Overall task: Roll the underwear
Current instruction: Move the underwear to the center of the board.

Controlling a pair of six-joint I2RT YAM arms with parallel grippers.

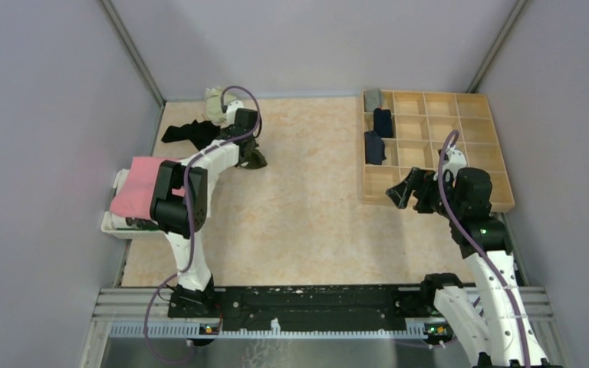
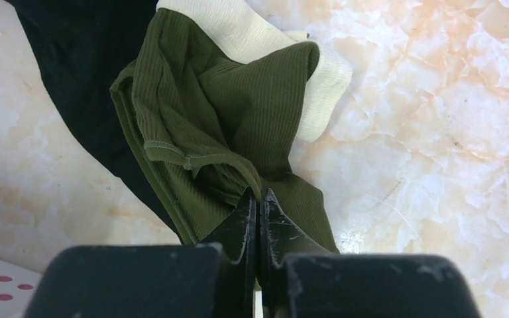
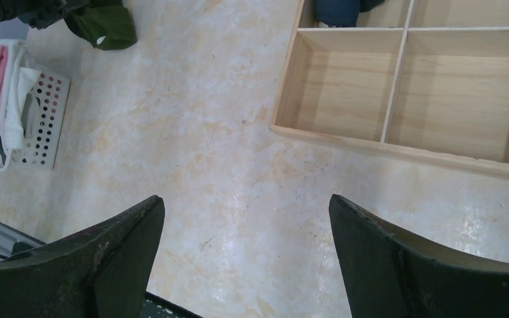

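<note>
- Left gripper is clamped tight on a fold of the olive underwear, at the far-left corner of the table.
- A dark garment lies under and beside that olive pair.
- Right gripper hangs spread wide, holding nothing, just off the wooden tray.
- 3 bundled pieces sit in the tray's left column.
- Step in hand, I'd judge: pulling 1 pair out of the pile.
- Next move calls for dragging it onto open table and spreading it flat, and the dark garment may tag along.
</note>
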